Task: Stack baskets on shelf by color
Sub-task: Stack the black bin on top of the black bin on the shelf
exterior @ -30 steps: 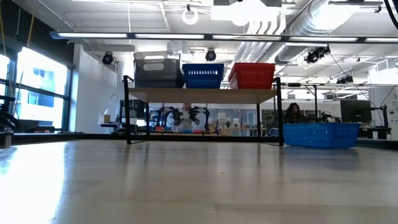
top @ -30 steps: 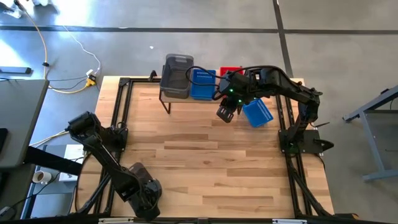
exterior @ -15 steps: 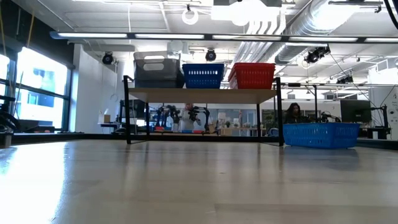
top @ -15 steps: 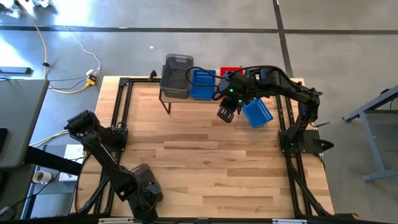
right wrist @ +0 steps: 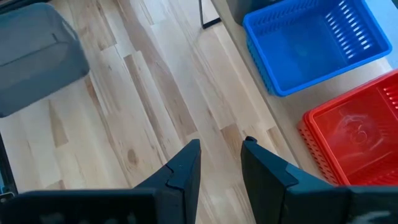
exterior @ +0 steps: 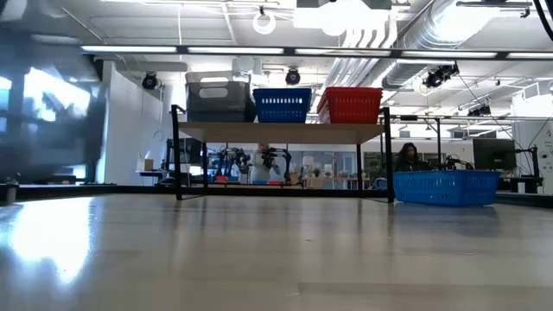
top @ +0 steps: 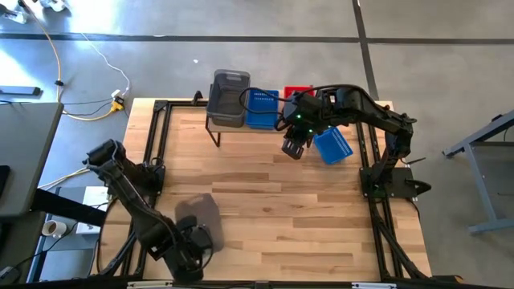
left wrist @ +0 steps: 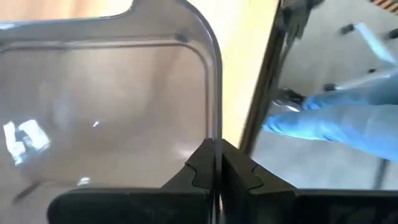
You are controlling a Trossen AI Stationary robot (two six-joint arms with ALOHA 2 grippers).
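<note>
On the shelf [exterior: 281, 132] stand a grey basket [exterior: 219, 97], a blue basket [exterior: 282, 104] and a red basket [exterior: 350, 104]. Another blue basket [top: 332, 146] rests on the table to the shelf's right. My right gripper [top: 293, 148] hangs open above the table beside it, holding nothing. Near the table's front left, my left gripper [left wrist: 214, 165] is shut on a translucent grey basket [top: 199, 213]. That basket shows as a dark blur [exterior: 52, 95] in the low view. My left gripper pinches the grey basket's rim [left wrist: 214, 134] along one side wall, a little way from a rounded corner. One finger is inside the basket and one outside. The basket shows blurred above the tabletop and looks lifted clear.
The wide wooden tabletop [top: 273, 217] lies bare between the two arms. A black frame rail [top: 152, 144] runs along its left and right edges. Beyond the left wrist view's table edge, a blue sleeve [left wrist: 336, 121] shows.
My left gripper has come up and toward the table's far edge with the grey basket. The basket now shows blurred above the front left of the table and fills the left side of the low view. My right arm has kept still.
</note>
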